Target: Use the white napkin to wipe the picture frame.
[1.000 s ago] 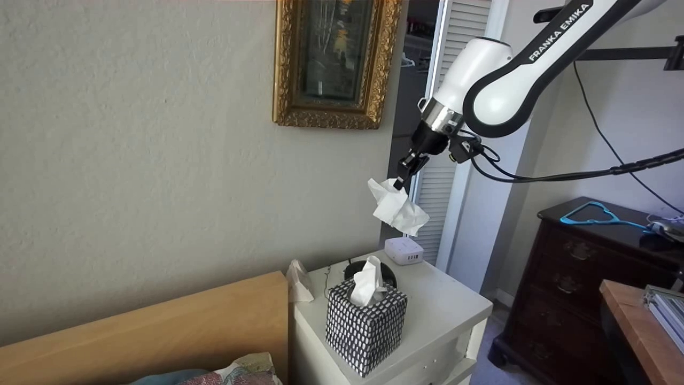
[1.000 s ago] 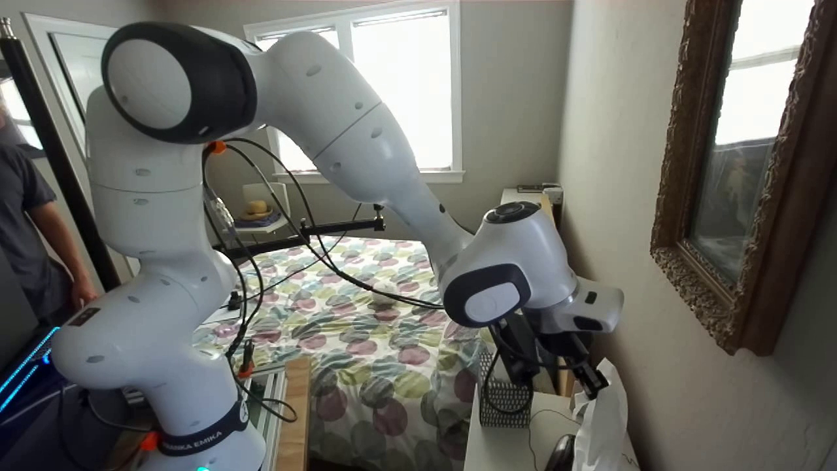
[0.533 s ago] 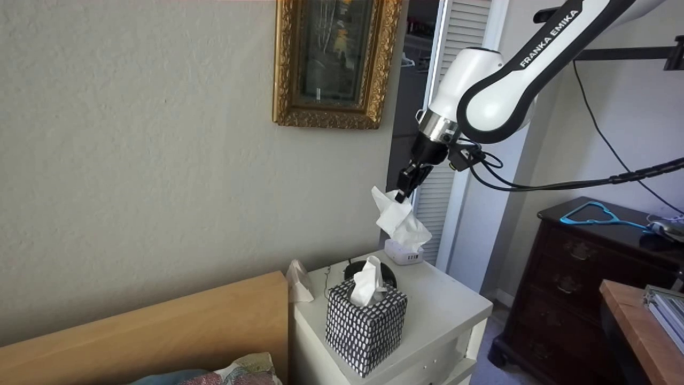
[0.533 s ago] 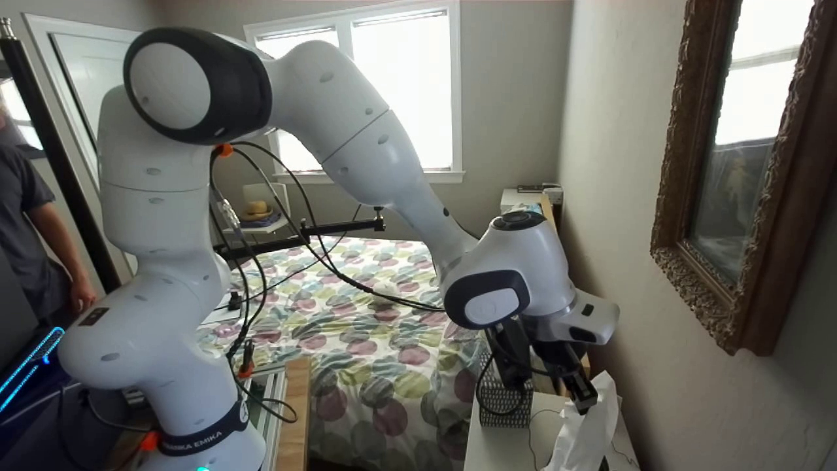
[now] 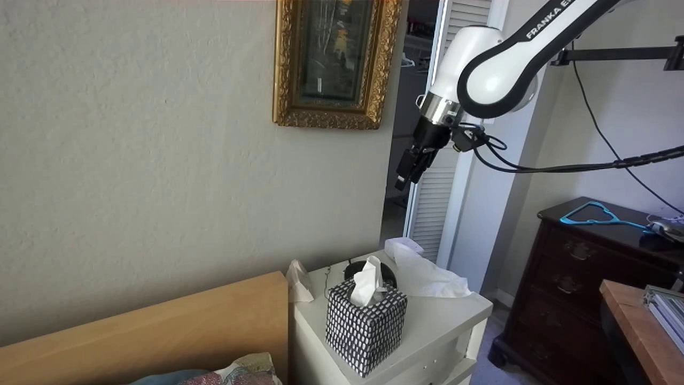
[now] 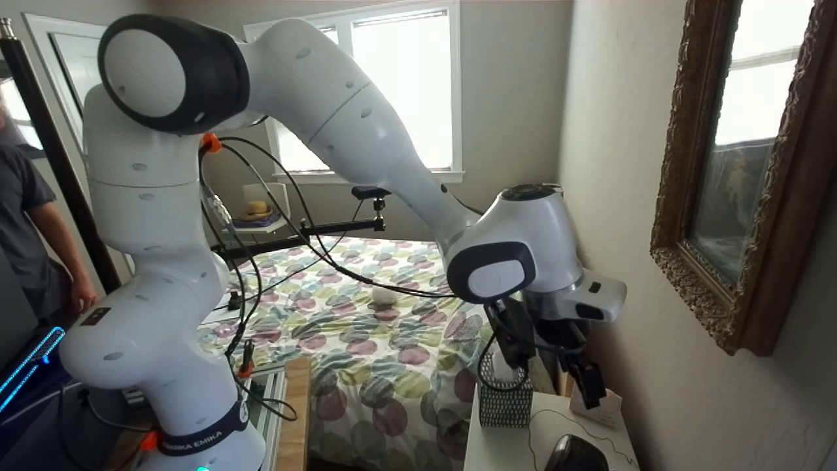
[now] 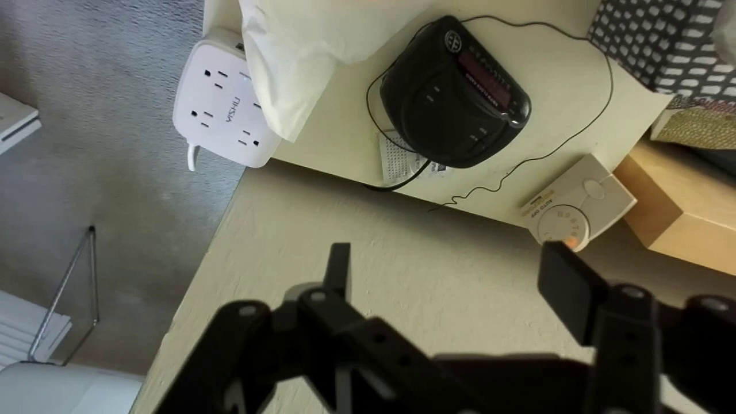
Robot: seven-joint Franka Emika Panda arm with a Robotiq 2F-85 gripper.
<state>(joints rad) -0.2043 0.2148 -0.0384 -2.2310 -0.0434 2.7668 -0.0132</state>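
Note:
The white napkin (image 5: 430,278) is spread out at the nightstand's far right part, partly covering the power strip; whether it lies fully settled I cannot tell. In the wrist view the napkin (image 7: 305,52) shows at the top, well away from my fingers. My gripper (image 7: 445,270) stands wide open with nothing between its fingertips. In an exterior view the gripper (image 5: 403,179) hangs in the air above the napkin, beside the wall. The gold picture frame (image 5: 328,118) hangs on the wall, higher up and left of the gripper. Its ornate edge (image 6: 693,288) also shows at the right of an exterior view.
On the nightstand (image 5: 443,321) stand a patterned tissue box (image 5: 366,331) with a white tuft, a black alarm clock (image 7: 454,98), a white power strip (image 7: 221,106) and a white dial timer (image 7: 581,201). A wooden headboard (image 5: 160,326) adjoins it. The wall is close to the gripper.
The gripper held the napkin half a second ago, dipping toward the nightstand. Now it has opened and risen, and the napkin has dropped onto the nightstand area.

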